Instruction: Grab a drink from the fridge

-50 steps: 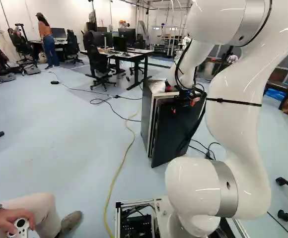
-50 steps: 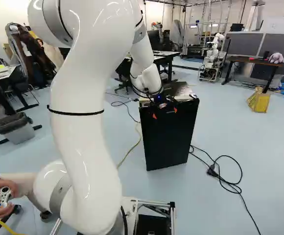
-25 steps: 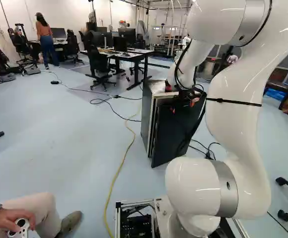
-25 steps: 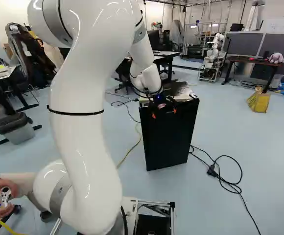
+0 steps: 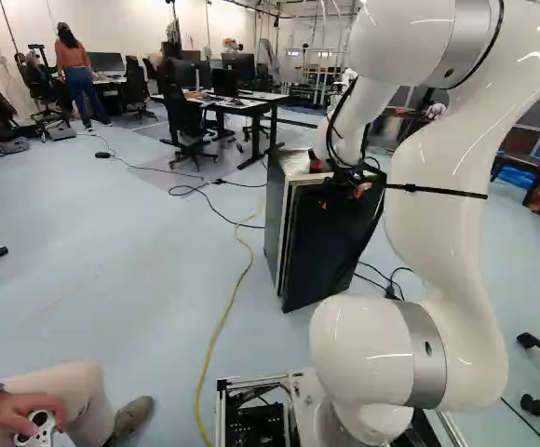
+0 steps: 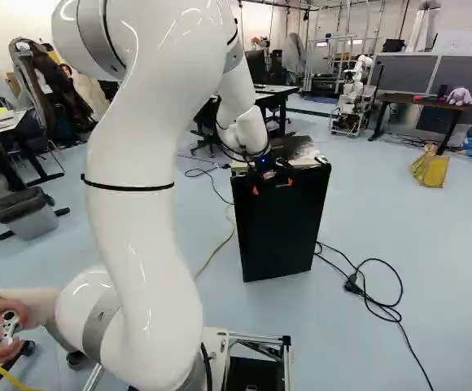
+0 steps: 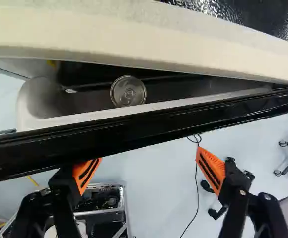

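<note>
Fingers (image 7: 212, 166) of the black gripper (image 7: 149, 154) stand wide apart, holding nothing, beside the edge of the ajar fridge door (image 6: 277, 232), right of centre in the right base view, probably to push it wider. The drink can (image 7: 128, 91) sits in the door shelf (image 7: 59, 121), presumably for easy reach. Against the earlier frames, the white arm (image 6: 142, 244) leans slightly further right in that view; the door's lower edge sits marginally higher.
</note>
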